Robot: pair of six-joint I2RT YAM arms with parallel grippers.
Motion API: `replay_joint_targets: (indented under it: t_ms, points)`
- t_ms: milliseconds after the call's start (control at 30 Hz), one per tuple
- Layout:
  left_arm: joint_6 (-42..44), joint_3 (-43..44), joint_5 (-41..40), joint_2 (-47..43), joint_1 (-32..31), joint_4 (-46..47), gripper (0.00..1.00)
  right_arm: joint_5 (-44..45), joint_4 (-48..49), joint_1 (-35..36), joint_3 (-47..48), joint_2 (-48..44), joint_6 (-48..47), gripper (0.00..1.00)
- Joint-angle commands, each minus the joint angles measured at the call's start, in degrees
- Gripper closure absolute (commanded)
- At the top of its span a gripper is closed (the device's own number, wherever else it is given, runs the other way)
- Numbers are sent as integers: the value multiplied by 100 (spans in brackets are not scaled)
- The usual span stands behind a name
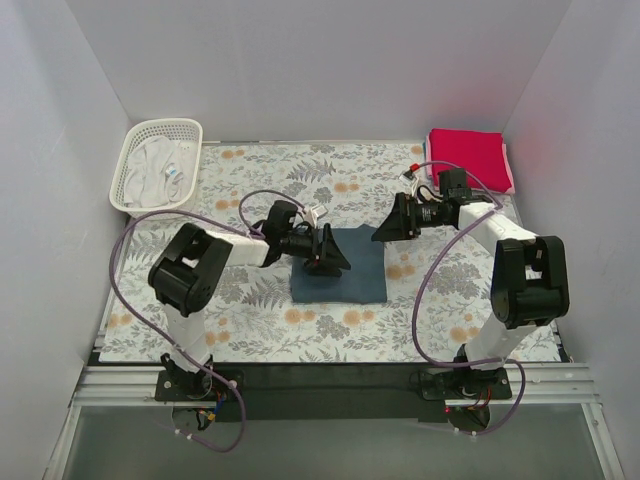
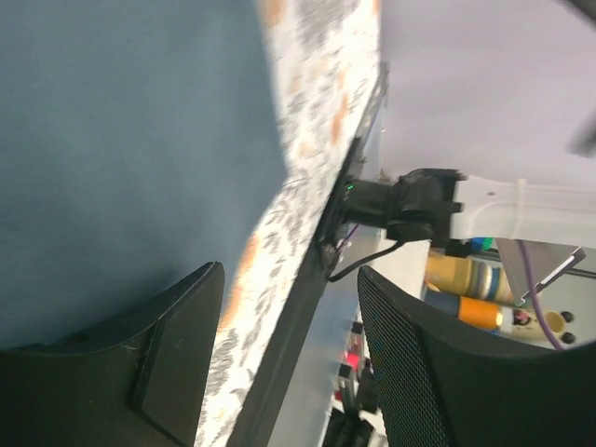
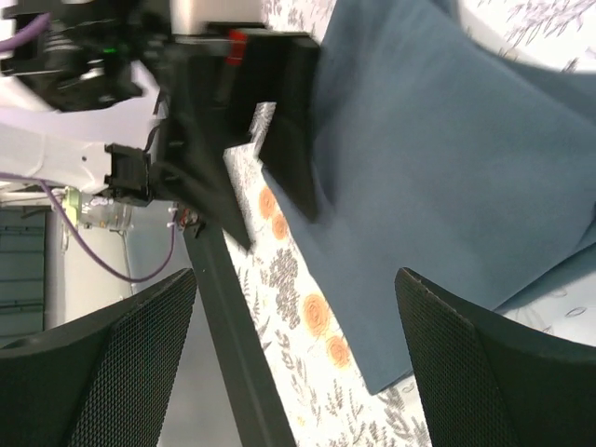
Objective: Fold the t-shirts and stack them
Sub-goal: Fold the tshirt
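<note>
A dark slate blue t-shirt (image 1: 345,270) lies folded into a rectangle at the middle of the table; it also shows in the left wrist view (image 2: 130,140) and the right wrist view (image 3: 447,168). A folded crimson red t-shirt (image 1: 468,158) lies on a pale pink one (image 1: 509,172) at the far right corner. My left gripper (image 1: 333,252) is open and empty over the blue shirt's left part (image 2: 291,354). My right gripper (image 1: 386,224) is open and empty just above the blue shirt's far right corner (image 3: 296,358).
A white lattice basket (image 1: 155,165) holding white cloth stands at the far left. The floral-print cloth (image 1: 260,315) covers the table. White walls close in the left, back and right sides. The black table rail (image 1: 330,375) runs along the near edge.
</note>
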Motion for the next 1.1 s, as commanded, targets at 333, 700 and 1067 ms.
replay_joint_targets:
  t_ms: [333,700,1067]
  points:
    - [-172,785,-674,103,872,721,43,210,2541,563,877,1402,1839,20]
    - [-382,874,-1035,992,1496,671,44,816,2781,440,869,2625,1778,74]
    - [590,468,-375,-668,1673,392,47,956,2113,326,773,939,1348,59]
